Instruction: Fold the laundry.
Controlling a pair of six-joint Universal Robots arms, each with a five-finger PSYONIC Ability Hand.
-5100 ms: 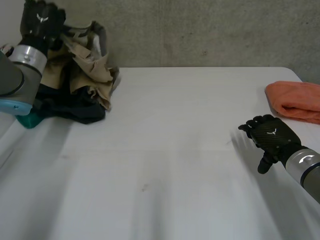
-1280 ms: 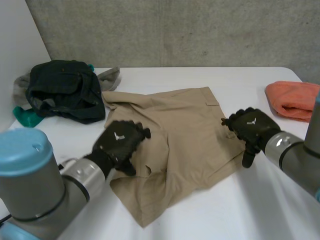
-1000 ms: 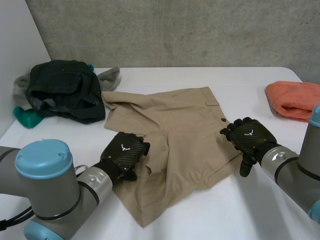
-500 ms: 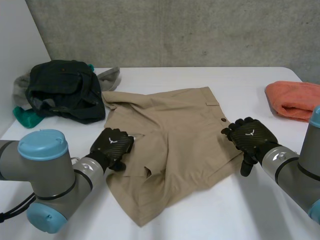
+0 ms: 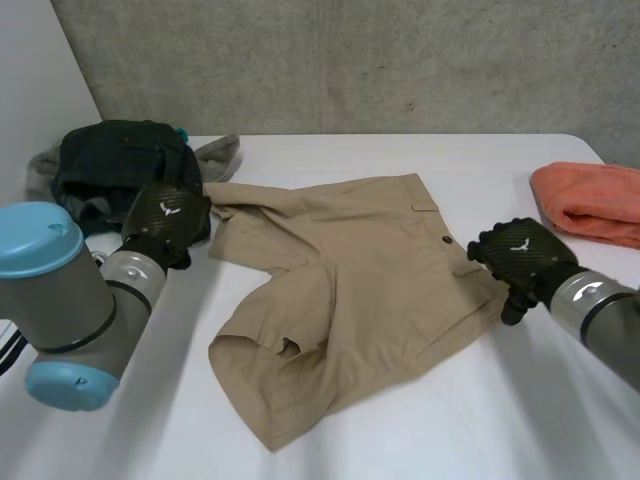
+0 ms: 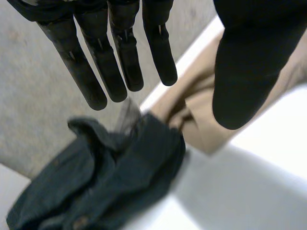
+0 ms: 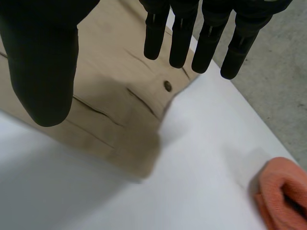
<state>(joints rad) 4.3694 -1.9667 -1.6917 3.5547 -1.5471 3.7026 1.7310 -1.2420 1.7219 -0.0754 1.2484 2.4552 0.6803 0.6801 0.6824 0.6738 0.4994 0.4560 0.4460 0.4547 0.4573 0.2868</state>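
Note:
Tan shorts lie spread flat in the middle of the white table, their near left leg rumpled. My left hand hovers off the shorts' far left corner, beside the dark clothes pile. In the left wrist view its fingers are straight and apart from the thumb, holding nothing, with the dark pile and a corner of the shorts beyond them. My right hand is at the shorts' right edge. Its fingers are straight above the buttoned edge of the shorts, empty.
A folded orange cloth lies at the table's far right edge, and it is seen past the right hand's fingertips too. A grey garment sticks out behind the dark pile. A concrete wall runs behind the table.
My left hand has lifted off the shorts' left side and moved back toward the dark pile. The right hand has slid a little to the right, still at the cloth's edge.

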